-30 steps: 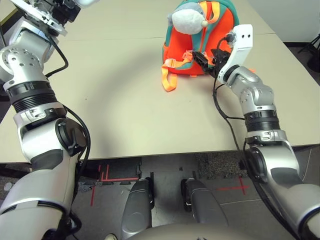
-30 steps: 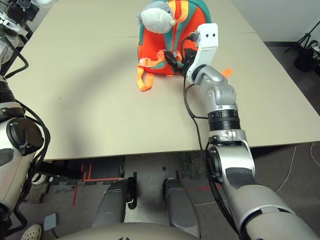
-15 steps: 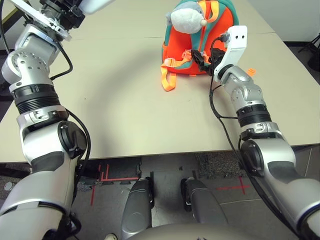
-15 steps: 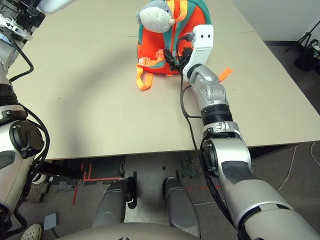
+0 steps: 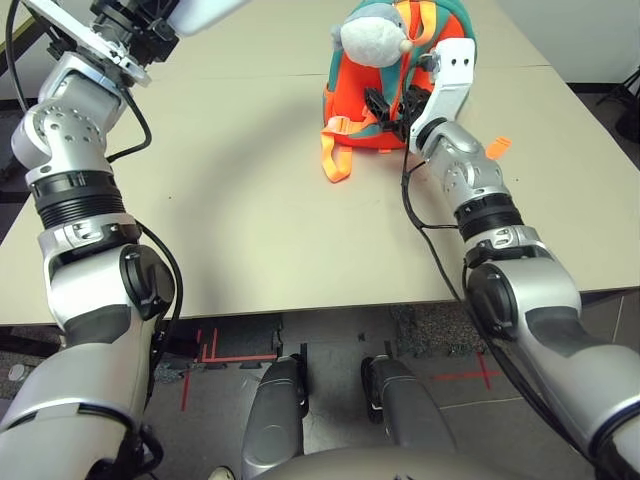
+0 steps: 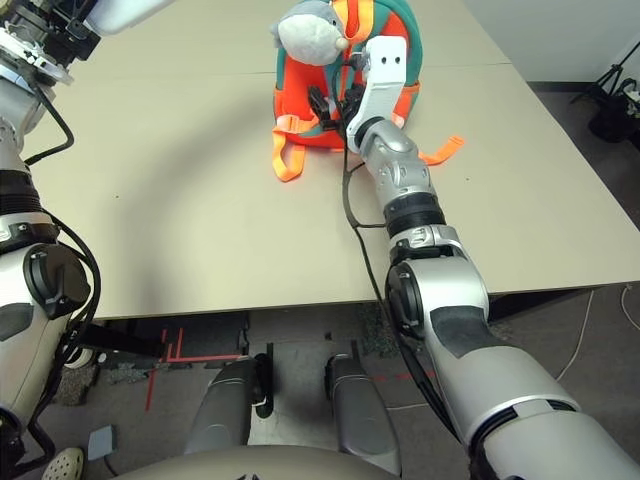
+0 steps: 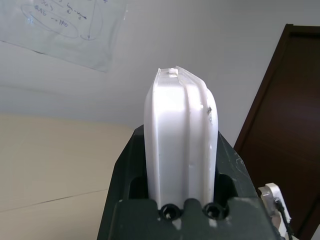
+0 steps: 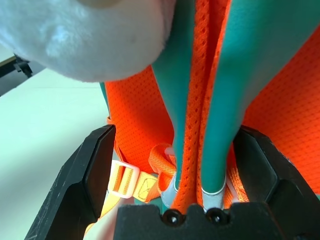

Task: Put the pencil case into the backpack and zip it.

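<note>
The orange backpack (image 5: 352,92) with teal trim stands upright at the far middle of the table, a grey-white plush head (image 5: 372,30) at its top. My right gripper (image 5: 390,104) is pressed against its front, open. Its black fingers (image 8: 84,186) stand on either side of the teal and orange straps (image 8: 192,125) without pinching them. My left gripper (image 5: 148,30) is raised at the far left, off to the side of the backpack. It is shut on the white pencil case (image 7: 180,145) (image 5: 205,10), which sticks out past the fingers.
The beige table (image 5: 250,230) stretches bare between the arms to its near edge. An orange webbing strap with a buckle (image 5: 337,160) trails from the backpack toward me. Another strap end (image 5: 497,146) lies right of my right forearm.
My right arm has swung left across the backpack's front and pushed in closer, uncovering the strap end on its right. My left arm has shifted slightly right with the pencil case.
</note>
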Robot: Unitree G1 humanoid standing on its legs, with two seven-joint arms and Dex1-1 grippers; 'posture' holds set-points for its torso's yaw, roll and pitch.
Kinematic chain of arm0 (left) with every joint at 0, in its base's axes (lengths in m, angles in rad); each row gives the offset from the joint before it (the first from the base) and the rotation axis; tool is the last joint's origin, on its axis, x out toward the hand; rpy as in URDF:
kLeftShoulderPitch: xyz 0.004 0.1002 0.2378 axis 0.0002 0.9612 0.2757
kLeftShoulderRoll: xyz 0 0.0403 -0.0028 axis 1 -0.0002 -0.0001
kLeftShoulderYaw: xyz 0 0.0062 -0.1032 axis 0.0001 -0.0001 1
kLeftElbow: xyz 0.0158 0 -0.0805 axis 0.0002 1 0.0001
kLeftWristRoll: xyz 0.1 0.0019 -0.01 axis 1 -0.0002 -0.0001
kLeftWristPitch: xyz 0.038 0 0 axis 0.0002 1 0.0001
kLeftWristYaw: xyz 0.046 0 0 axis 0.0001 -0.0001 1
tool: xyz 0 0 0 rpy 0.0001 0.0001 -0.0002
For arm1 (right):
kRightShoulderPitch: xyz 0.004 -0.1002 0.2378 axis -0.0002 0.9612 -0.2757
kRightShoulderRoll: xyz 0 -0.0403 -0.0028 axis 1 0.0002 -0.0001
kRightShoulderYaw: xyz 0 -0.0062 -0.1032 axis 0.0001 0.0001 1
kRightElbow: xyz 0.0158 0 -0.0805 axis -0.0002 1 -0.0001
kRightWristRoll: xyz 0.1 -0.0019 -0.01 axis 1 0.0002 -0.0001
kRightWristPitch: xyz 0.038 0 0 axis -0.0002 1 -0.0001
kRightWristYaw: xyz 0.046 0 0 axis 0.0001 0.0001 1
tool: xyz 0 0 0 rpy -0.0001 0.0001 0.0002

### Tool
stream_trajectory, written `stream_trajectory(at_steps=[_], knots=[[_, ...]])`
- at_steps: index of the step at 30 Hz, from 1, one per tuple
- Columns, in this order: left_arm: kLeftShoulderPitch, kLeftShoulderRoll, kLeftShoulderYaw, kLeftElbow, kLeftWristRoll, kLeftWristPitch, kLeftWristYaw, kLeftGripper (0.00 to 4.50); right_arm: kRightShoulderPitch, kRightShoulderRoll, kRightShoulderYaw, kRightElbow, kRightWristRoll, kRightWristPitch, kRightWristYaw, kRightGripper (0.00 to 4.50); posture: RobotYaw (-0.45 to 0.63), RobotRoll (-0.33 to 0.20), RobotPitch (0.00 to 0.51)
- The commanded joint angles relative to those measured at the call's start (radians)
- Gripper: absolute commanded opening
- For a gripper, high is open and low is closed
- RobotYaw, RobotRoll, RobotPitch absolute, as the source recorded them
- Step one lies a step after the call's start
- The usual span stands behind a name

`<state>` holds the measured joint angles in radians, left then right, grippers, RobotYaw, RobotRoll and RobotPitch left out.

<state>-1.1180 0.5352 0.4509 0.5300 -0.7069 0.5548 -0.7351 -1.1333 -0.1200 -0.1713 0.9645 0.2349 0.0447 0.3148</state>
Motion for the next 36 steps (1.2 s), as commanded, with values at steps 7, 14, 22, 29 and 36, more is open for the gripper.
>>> stream_trajectory(at_steps=[7, 14, 22, 29, 36], knots=[[0.009, -0.008, -0.001, -0.036, -0.010, -0.011, -0.003, 1.28, -0.031, -0.004, -0.008, 0.095, -0.036, -0.073, -0.036, 2.78, -0.14, 0.000, 0.124], [0.006, -0.019, -0.006, -0.033, -0.008, -0.014, -0.005, 1.28, -0.021, -0.022, -0.010, 0.080, -0.037, -0.080, -0.033, 0.23, -0.15, 0.000, 0.118], [0.005, -0.025, -0.007, -0.031, -0.008, -0.013, -0.005, 1.28, 0.030, -0.070, -0.011, -0.088, -0.008, -0.012, 0.031, 0.19, -0.15, 0.000, 0.121], [0.002, -0.031, -0.009, -0.019, -0.006, -0.018, -0.008, 1.28, 0.152, -0.190, -0.005, -0.555, 0.043, 0.300, 0.085, 0.19, -0.16, 0.000, 0.129], [-0.002, -0.037, -0.015, 0.003, -0.002, -0.026, -0.016, 1.28, 0.248, -0.334, -0.034, -0.915, 0.107, 0.588, 0.081, 0.19, -0.18, 0.000, 0.139]])
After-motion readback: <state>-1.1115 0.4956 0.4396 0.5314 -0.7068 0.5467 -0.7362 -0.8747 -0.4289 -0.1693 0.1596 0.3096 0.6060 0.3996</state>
